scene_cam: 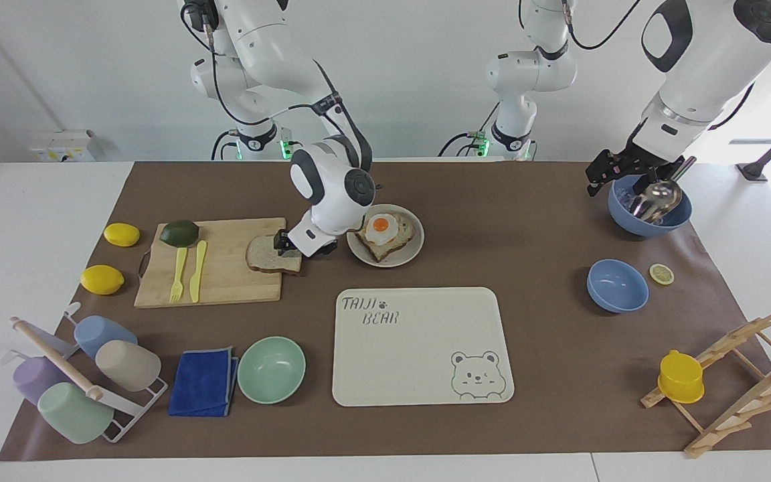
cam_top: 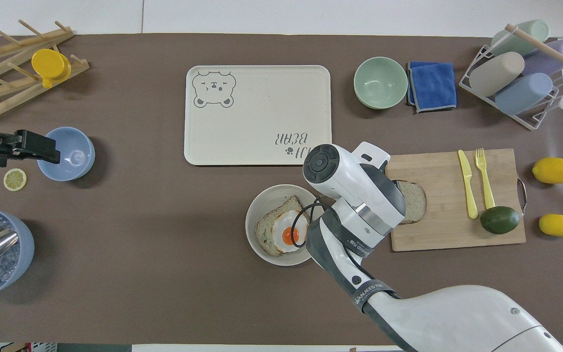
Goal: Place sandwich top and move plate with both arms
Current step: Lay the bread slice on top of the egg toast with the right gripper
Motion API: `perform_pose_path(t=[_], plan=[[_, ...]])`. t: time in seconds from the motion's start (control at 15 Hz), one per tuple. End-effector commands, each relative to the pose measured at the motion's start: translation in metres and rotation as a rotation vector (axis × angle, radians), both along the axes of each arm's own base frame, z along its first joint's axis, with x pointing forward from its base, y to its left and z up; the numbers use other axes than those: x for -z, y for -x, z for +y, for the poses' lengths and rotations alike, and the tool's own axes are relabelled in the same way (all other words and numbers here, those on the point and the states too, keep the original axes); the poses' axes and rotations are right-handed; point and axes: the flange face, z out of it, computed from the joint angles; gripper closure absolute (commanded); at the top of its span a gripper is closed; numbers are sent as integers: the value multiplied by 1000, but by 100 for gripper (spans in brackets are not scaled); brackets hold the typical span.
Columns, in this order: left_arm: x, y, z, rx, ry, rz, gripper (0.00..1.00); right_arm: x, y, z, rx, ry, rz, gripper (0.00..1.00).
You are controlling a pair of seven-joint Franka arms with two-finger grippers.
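1. Facing view: the right arm's black two-finger end effector (scene_cam: 296, 245) is low at the edge of the plain square slice of light brown bread, the sandwich top (scene_cam: 270, 254), which lies flat on the pale wooden cutting board (scene_cam: 225, 284), on the board's end nearest the plate.
2. Whether its fingers have closed on the bread I cannot tell; the white wrist hides them.
3. The small round beige-grey plate (scene_cam: 411, 253) sits just beside the board, toward the left arm's end of the table, bearing a bread slice topped with a fried egg (scene_cam: 384, 231). That short gap, I judge, makes for a brief carry once the top is lifted.
4. The right arm bends down sharply from its base, wrist tipped so the end effector meets the slice from the plate's side.
5. The left arm waits, its end effector (scene_cam: 605, 175) high over the small empty blue bowl; its finger state I cannot tell.
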Motion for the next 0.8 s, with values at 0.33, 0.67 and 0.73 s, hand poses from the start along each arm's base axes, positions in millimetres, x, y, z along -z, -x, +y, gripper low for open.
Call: perform_pose_path(t=[0.33, 0.67, 0.73], plan=[[-5, 2, 3, -7, -18, 4, 0, -9, 12, 3, -52, 38, 5, 92], [-5, 2, 4, -10, -18, 4, 0, -75, 3, 80, -124, 25, -21, 100], [-5, 2, 4, -10, -18, 4, 0, -89, 13, 122, -180, -3, -44, 100]])
